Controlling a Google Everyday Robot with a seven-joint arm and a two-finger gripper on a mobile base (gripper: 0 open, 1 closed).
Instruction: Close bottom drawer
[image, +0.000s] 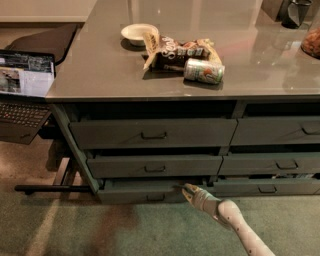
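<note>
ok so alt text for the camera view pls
The gripper sits low at the right end of the bottom drawer, which juts out only slightly from a grey-green cabinet. On the countertop lie a bowl, snack bag and can.

No text can be read; the white script on the dark snack bag (175, 52) cannot be made out. The gripper (188, 190) sits at the right end of the bottom drawer (142, 193) front.
</note>
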